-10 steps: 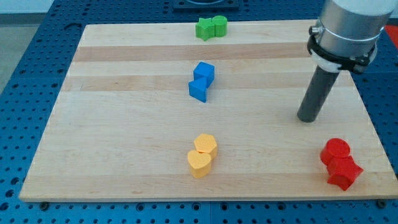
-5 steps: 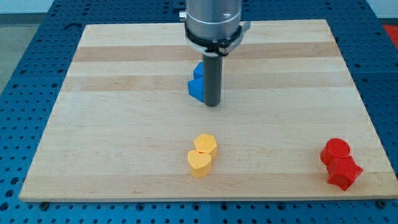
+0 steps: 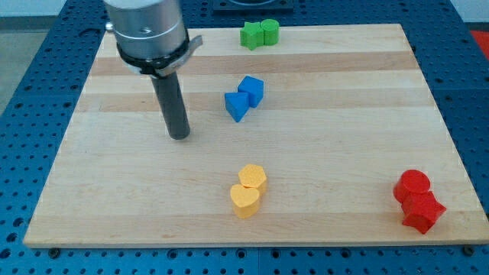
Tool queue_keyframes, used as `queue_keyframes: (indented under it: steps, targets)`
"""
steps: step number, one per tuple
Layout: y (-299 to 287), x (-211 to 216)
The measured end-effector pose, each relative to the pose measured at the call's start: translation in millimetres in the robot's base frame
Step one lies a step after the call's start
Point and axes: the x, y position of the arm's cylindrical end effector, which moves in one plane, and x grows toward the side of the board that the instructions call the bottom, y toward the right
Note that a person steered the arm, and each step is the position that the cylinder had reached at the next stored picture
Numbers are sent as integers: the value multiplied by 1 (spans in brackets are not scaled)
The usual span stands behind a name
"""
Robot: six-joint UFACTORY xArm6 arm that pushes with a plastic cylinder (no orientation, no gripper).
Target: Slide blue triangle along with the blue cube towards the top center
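Tip (image 3: 179,137) of the dark rod rests on the pale wooden surface (image 3: 321,153), left of the blue pair and apart from it. Blue triangle block (image 3: 236,105) touches the blue cube block (image 3: 250,89), which sits just right and farther; both lie near centre, toward the far side. Fingers: none on this rod. Two green blocks (image 3: 259,33) at far edge. Two yellow blocks (image 3: 248,191) near centre. Two red blocks (image 3: 417,200) near right corner.

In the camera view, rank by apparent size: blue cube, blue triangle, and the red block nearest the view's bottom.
1. red block, though it sits nearer the view's bottom, which may inflate it.
2. blue cube and blue triangle: they look alike; I won't rank them.
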Motion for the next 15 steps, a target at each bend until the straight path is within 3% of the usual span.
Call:
queue_keyframes:
  steps: [4, 8, 11, 13, 15]
  targets:
    - [69, -42]
    - [69, -7]
    - [82, -57]
    - [61, -38]
    - [85, -24]
